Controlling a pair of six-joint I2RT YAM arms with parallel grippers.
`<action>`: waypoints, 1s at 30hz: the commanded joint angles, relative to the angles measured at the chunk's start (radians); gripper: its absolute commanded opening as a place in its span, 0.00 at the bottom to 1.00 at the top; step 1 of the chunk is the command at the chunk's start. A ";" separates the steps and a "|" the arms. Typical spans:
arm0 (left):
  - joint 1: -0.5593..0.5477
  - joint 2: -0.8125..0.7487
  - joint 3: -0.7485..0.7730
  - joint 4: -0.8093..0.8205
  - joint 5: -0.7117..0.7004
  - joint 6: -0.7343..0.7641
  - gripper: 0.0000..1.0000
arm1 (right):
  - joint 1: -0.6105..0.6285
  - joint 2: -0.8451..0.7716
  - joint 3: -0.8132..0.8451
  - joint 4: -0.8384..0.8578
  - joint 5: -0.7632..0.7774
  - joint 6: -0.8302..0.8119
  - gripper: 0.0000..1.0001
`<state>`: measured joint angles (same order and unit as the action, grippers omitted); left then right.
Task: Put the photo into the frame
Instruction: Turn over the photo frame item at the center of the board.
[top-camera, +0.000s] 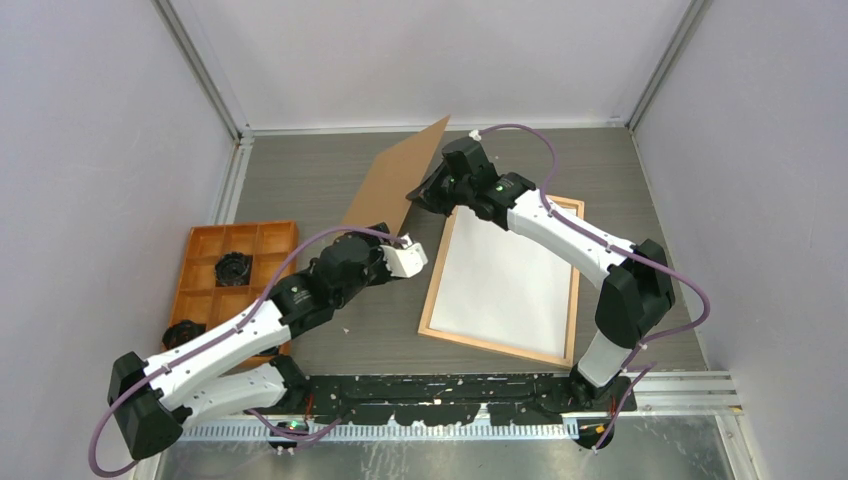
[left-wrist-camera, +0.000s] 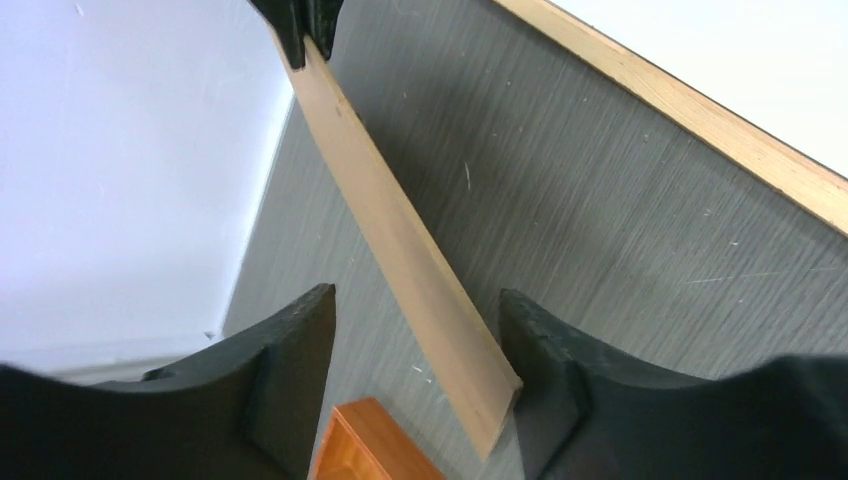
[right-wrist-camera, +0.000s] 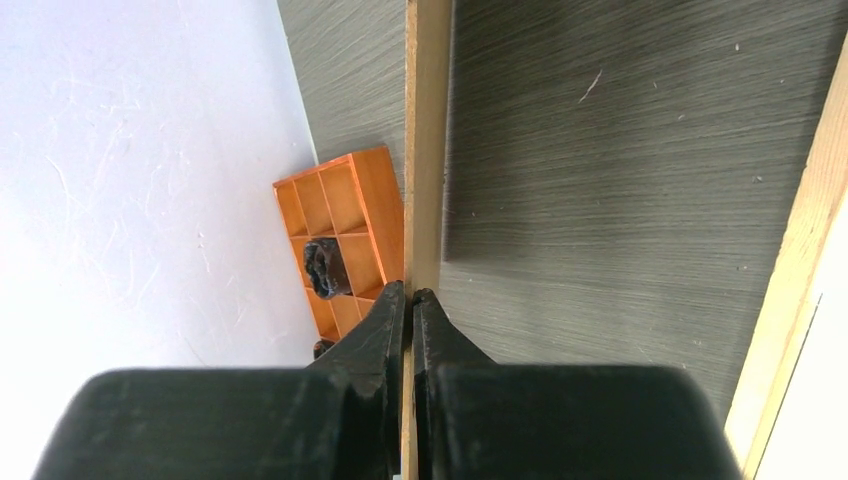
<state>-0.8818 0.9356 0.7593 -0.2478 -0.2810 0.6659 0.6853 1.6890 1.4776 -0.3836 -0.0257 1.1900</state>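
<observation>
Materials and finish, both wrists plus top view.
Backing board (top-camera: 395, 185): matt brown fibreboard look, paler raw edge. Frame (left-wrist-camera: 700, 112): light bare wood strips, matt, faint grain. Photo (top-camera: 505, 280) shows its plain white paper back, matt. Bench (top-camera: 300, 170): dark grey, matt, fine brushed streaks, few pale scuffs. Tray (right-wrist-camera: 378, 215): orange-brown stained wood, mildly glossy. My left fingers (left-wrist-camera: 285, 370) and right fingers (right-wrist-camera: 372, 335): black, matt, slightly grainy; plastic or rubber, can't tell which.

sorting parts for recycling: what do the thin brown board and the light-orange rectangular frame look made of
The thin brown board: probably pressed fibreboard or stiff card, matte, uniform tan face, pale thin edge. The light-orange rectangular frame: apparently bare wood strips, matte, faint grain showing in the wrist views.
</observation>
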 joint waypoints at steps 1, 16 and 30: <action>-0.003 0.021 -0.001 0.112 -0.081 -0.030 0.53 | 0.003 -0.057 0.056 0.063 0.016 0.018 0.01; -0.002 -0.019 0.162 0.028 -0.090 0.072 0.00 | -0.175 -0.196 0.233 -0.290 -0.282 -0.737 0.73; 0.029 -0.057 0.434 -0.509 0.192 0.394 0.00 | -0.145 -0.384 -0.044 -0.202 -0.489 -1.648 0.92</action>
<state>-0.8612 0.9150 1.0805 -0.6163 -0.1776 0.9249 0.5175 1.2690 1.4117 -0.5709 -0.4103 -0.2153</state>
